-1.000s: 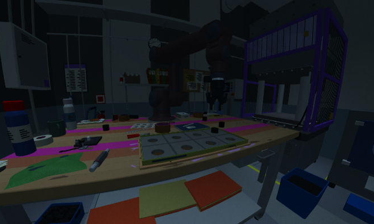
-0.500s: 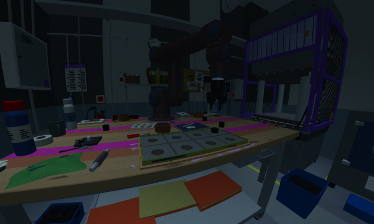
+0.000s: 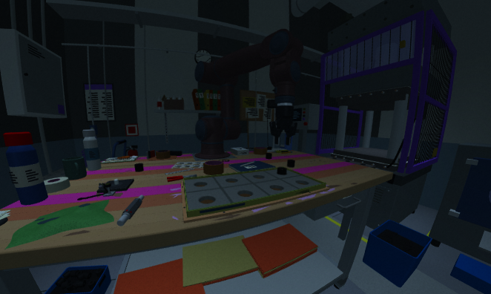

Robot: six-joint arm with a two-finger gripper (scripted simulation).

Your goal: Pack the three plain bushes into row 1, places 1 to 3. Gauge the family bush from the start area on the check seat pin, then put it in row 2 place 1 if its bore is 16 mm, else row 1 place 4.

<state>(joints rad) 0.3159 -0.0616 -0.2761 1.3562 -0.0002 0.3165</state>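
A small black bush (image 3: pixel 269 155) sits on the bench just below and left of my gripper (image 3: pixel 283 143), which hangs open and empty above the far side of the bench. Two more black bushes stand nearer the tray, one (image 3: pixel 290 162) on the magenta stripe and one (image 3: pixel 281 170) at the tray's far edge. Another black bush (image 3: pixel 138 167) stands far to the left. The grey packing tray (image 3: pixel 251 188) with two rows of round seats lies at the bench's near edge, its seats empty.
A blue bin (image 3: pixel 398 251) stands on the floor right of the bench. A purple caged press (image 3: pixel 386 92) borders the bench's right end. A brown tape roll (image 3: pixel 215 167), a dark blue pad (image 3: pixel 250 166), a marker (image 3: pixel 130 210), bottles and a green cloth (image 3: pixel 62 221) lie around.
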